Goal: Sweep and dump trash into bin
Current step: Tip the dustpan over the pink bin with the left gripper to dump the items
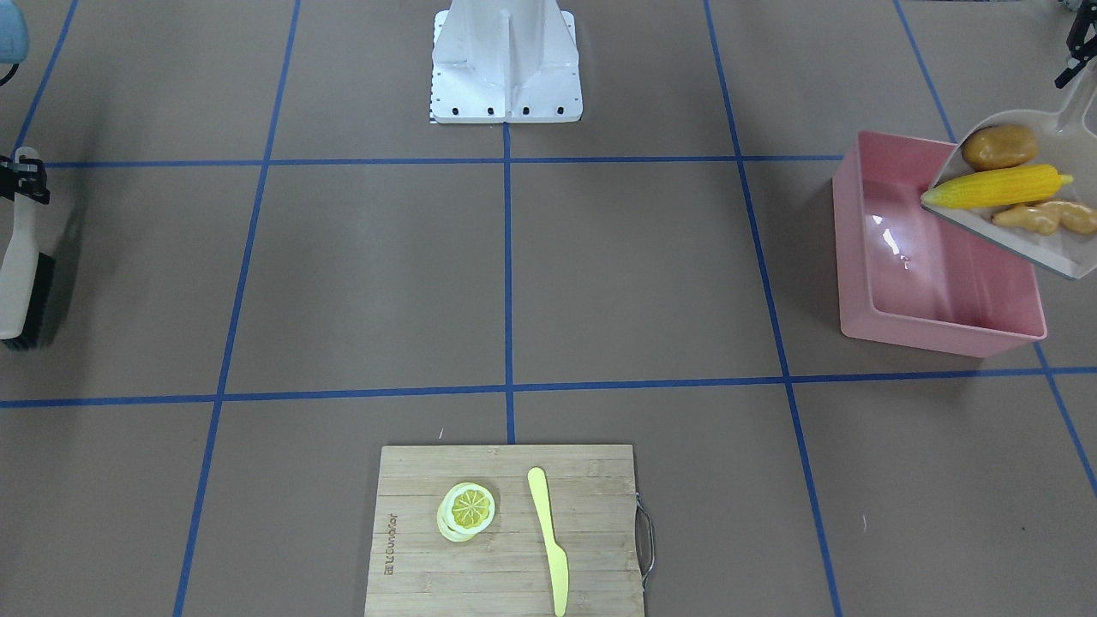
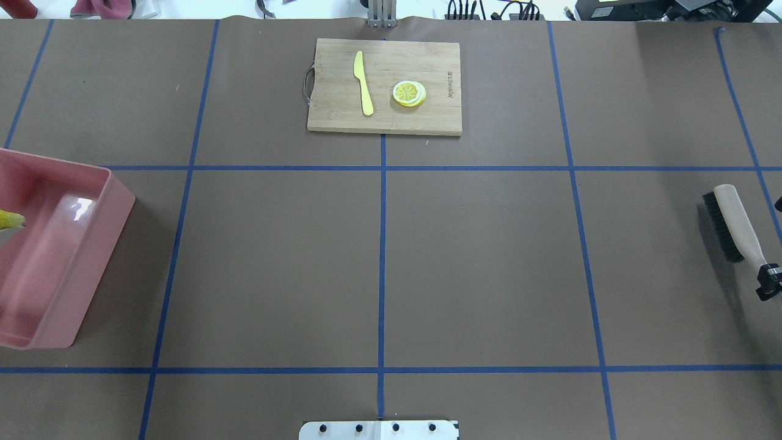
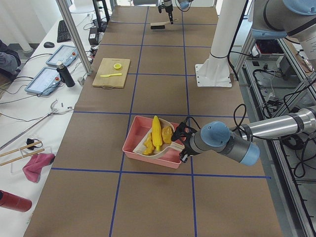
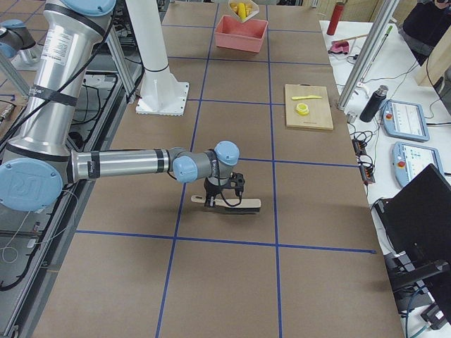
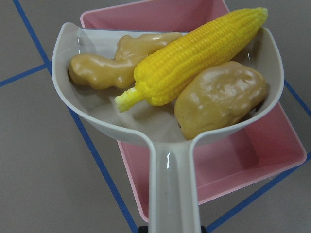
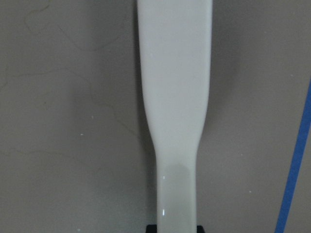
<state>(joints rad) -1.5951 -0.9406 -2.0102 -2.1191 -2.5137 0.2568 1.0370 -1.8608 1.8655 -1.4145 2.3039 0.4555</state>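
The grey-beige dustpan (image 5: pixel 172 184) carries the yellow corn cob (image 5: pixel 194 53), the brown potato (image 5: pixel 221 99) and the tan ginger root (image 5: pixel 104 68). It hangs tilted above the pink bin (image 1: pixel 934 334), its mouth over the bin's inside. My left gripper (image 1: pixel 1076 60) is shut on the dustpan's handle. The bin's inside looks bare. My right gripper (image 2: pixel 768 278) is shut on the handle of a black-bristled brush (image 2: pixel 736 226), which is low at the table on the far side from the bin.
A wooden cutting board (image 2: pixel 427 116) at the table's far middle holds a pale yellow plastic knife (image 2: pixel 363 85) and a lemon slice (image 2: pixel 409 93). The robot's white base (image 1: pixel 506 68) stands at the near middle. Blue tape lines cross the brown table.
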